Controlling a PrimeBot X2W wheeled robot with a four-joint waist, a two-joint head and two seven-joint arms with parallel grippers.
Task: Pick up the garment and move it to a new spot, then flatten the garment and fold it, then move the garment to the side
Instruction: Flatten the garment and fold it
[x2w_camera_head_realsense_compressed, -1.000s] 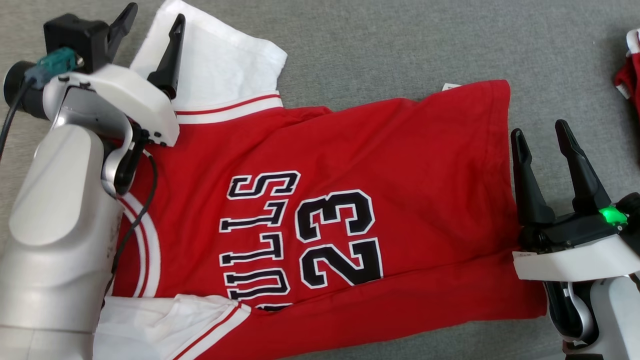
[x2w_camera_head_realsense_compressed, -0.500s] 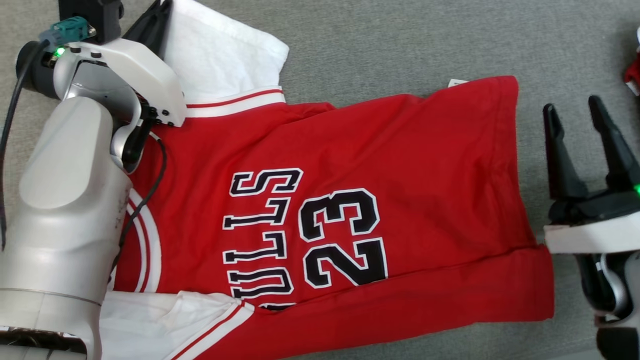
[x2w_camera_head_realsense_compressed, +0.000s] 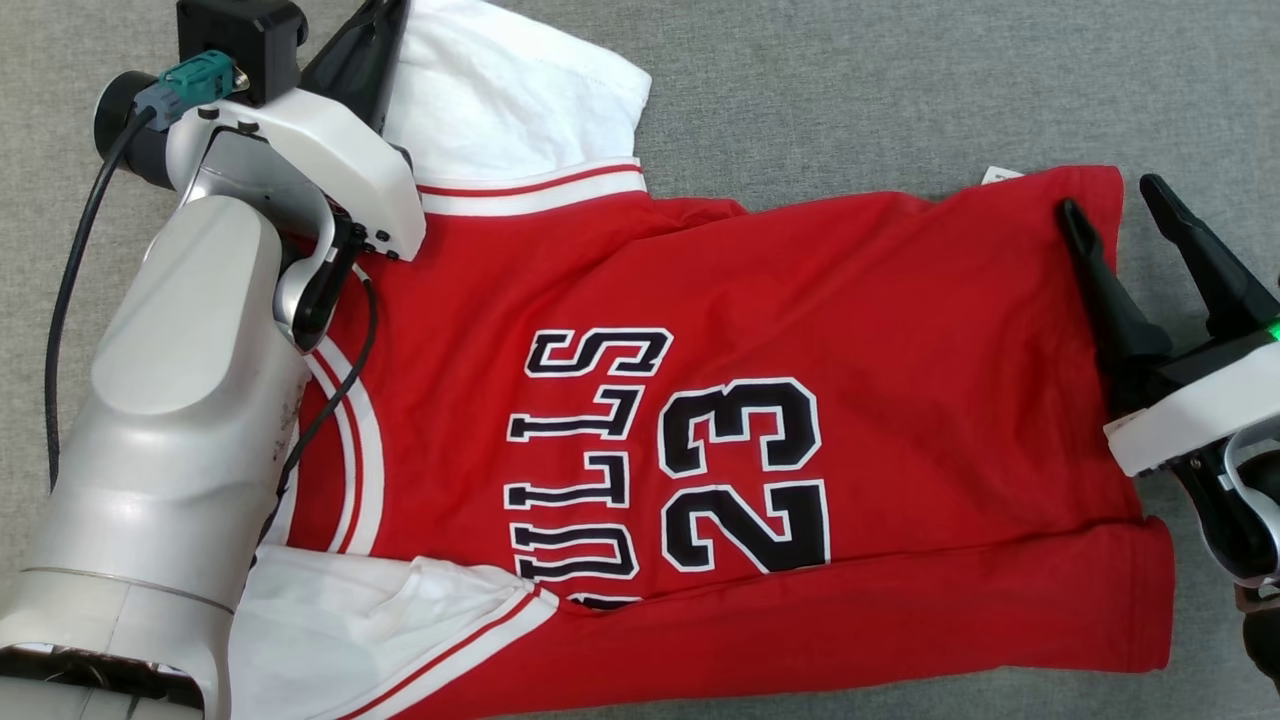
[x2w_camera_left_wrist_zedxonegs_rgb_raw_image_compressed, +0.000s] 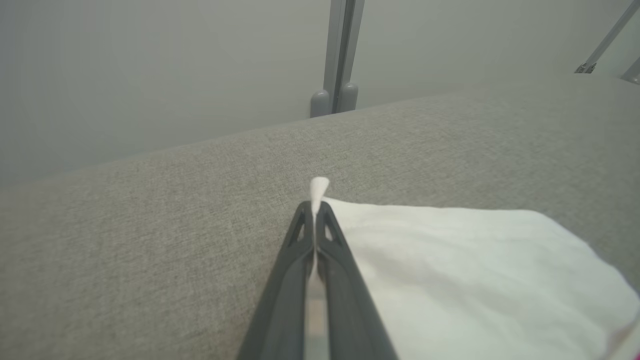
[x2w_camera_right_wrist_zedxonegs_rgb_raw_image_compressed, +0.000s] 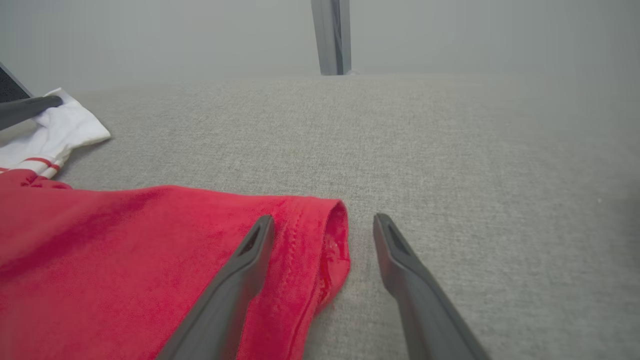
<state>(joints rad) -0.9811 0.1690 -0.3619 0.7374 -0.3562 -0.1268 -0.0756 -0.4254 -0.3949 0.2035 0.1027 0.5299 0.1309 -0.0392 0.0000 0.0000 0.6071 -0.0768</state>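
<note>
Seems to be partway through the fold step, with the shirt (x2w_camera_head_realsense_compressed: 800, 300) lying partly folded across the middle of the head view on the grey surface (x2w_camera_head_realsense_compressed: 850, 80). At the upper left, a tight pinch on the edge of the white sleeve (x2w_camera_head_realsense_compressed: 520, 90) by the fingers of the left gripper (x2w_camera_left_wrist_zedxonegs_rgb_raw_image_compressed: 314, 210). At the right edge, wide-open fingers on the right gripper (x2w_camera_right_wrist_zedxonegs_rgb_raw_image_compressed: 324, 219), one over the red cloth and one over bare surface, with the hem corner (x2w_camera_right_wrist_zedxonegs_rgb_raw_image_compressed: 335, 235) between them and nothing held. Probably calls next for a squeeze on that corner, then a lift of both ends together to bring one edge over. In the left wrist view, a small white tip of sleeve poking past the shut fingers. In the right wrist view, the rolled-up hem edge up close. In the head view, most of the shirt and its number (x2w_camera_head_realsense_compressed: 745, 470).
</note>
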